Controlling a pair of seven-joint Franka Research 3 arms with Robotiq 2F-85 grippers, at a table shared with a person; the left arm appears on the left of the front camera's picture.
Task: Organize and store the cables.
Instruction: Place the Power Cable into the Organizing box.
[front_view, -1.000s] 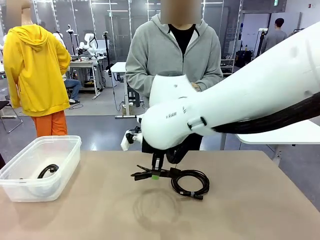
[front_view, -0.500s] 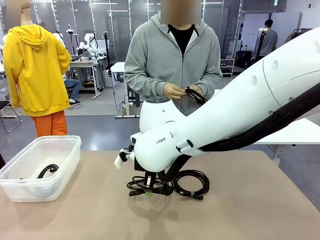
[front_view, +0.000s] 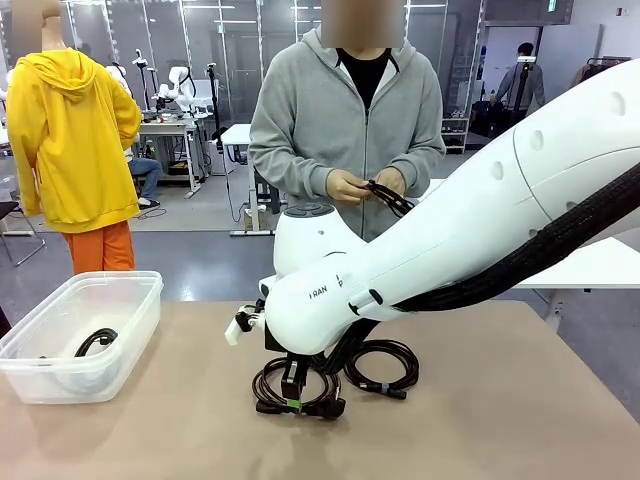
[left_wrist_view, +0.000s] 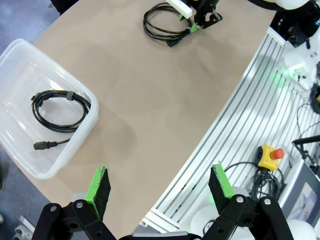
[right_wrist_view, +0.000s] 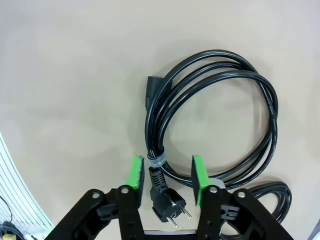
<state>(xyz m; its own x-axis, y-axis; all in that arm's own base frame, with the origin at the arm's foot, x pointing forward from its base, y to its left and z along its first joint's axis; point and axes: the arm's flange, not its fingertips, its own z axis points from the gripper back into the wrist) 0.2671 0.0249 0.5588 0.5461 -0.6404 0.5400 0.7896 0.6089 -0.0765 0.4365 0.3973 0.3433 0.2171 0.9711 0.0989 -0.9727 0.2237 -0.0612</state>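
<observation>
One coiled cable (right_wrist_view: 154, 130) flat on table (right_wrist_view: 60, 75), plug prongs toward right gripper (right_wrist_view: 167, 172)

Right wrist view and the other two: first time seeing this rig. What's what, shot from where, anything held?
Two white robot arms work at a table facing a person. The front view looks across the table from the robot's side. Each wrist view looks along one arm's own two green-padded fingers. The right end effector is open, straddling a coiled black cable that lies on the table, next to a second coil. The left end effector hangs open and empty, looking down on a clear plastic bin holding another coil. The person's hands hold one more cable.
</observation>
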